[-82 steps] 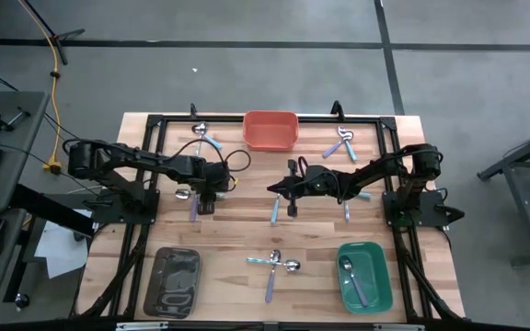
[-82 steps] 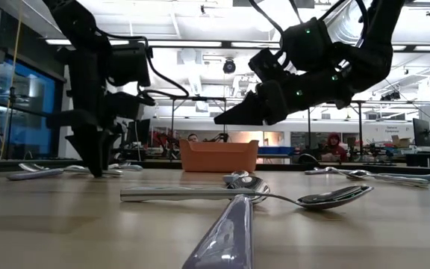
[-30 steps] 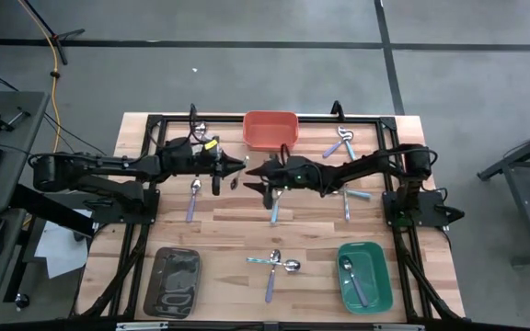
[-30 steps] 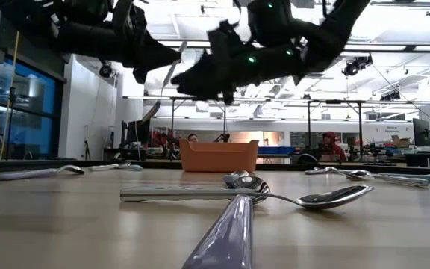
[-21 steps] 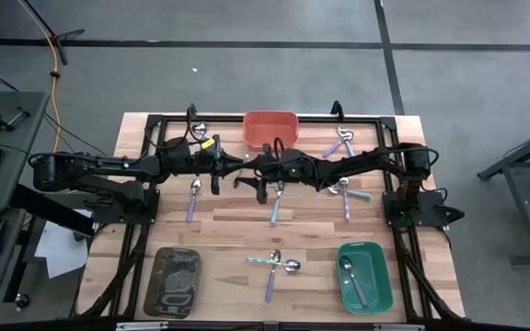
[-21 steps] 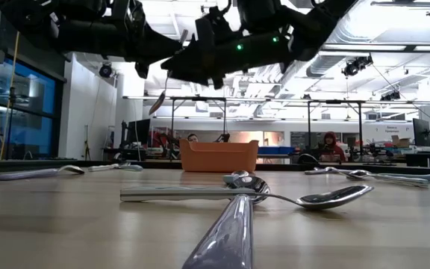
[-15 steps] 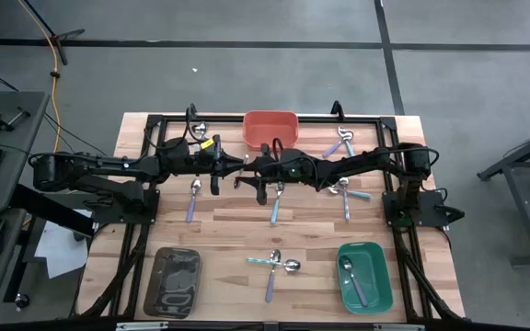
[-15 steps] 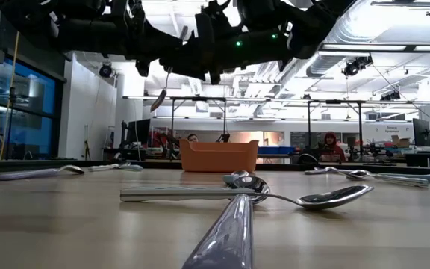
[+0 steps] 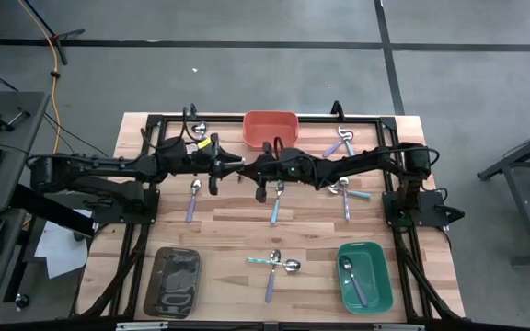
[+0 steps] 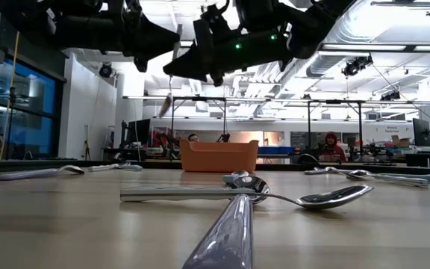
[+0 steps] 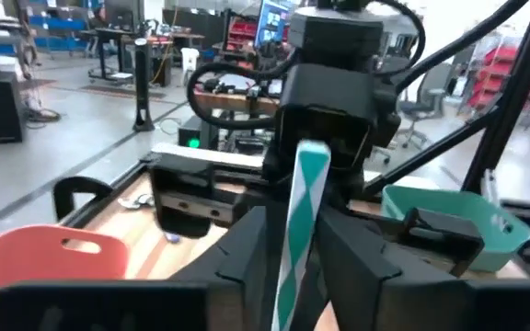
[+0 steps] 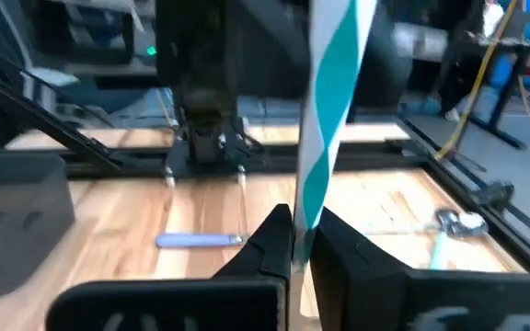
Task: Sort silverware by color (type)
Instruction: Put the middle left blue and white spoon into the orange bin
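Right gripper (image 12: 300, 234): jaws together, clamped on the handle of a spoon (image 12: 334, 101) striped teal and white. A second ago these jaws stood wide; they have since closed on it.

Left gripper (image 11: 294, 230): its fingers (image 11: 247, 253) have just parted and now stand clear of the handle on both sides.

Both grippers meet in mid-air above the table's middle, just in front of the red tray (image 9: 270, 130). The spoon hangs between them, off the wood.

I read this as a handover completed: the right arm now carries the load. Next, I would back the left arm away, then carry the spoon to its tray, probably the green tray (image 9: 385, 276).
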{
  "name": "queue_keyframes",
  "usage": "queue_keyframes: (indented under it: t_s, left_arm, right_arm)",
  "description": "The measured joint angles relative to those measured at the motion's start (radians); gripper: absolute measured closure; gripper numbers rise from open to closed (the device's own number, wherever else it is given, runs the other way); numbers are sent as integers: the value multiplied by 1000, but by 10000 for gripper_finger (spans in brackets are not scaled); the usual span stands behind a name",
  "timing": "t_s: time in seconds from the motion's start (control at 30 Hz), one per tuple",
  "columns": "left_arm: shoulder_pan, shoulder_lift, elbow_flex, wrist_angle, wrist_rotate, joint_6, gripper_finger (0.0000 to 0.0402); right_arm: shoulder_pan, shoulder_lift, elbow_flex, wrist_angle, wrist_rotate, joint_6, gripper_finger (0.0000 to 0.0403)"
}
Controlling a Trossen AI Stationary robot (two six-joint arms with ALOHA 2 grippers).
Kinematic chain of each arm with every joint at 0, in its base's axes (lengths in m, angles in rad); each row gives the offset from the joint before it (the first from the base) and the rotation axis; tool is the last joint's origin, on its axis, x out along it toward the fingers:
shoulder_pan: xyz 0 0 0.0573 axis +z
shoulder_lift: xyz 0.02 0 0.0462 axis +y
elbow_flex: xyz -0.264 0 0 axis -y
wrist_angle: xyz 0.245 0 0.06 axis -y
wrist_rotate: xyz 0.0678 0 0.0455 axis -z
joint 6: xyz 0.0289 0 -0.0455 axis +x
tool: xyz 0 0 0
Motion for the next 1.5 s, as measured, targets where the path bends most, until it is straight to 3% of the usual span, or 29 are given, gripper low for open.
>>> queue_keyframes:
  t_s: [0.17, 0.37, 0.57, 0.77, 0.97, 1.13, 1.5]
  left_arm:
    - [1, -52, -8, -104, -89, 66, 281]
    - [3, -119, -136, -57, -120, 81, 276]
    - [20, -171, -239, 36, -121, 86, 275]
    - [42, -180, -249, 32, -120, 87, 275]
    - [45, -179, -249, 31, -119, 54, 275]
    - [45, -179, -249, 31, -119, 45, 275]
    - [45, -179, -249, 31, -119, 51, 275]
  right_arm:
    - [-21, -45, 69, -260, 91, -9, 400]
    - [-103, -58, 315, -762, 186, -45, 400]
    - [-258, 23, 595, -1158, 134, -85, 402]
    - [-377, 216, 854, -1435, 83, -169, 402]
    - [-442, 423, 1102, -1647, 36, -234, 402]
    - [-462, 547, 1233, -1743, 8, -259, 402]
    - [-464, 595, 1199, -1756, -6, -288, 402]
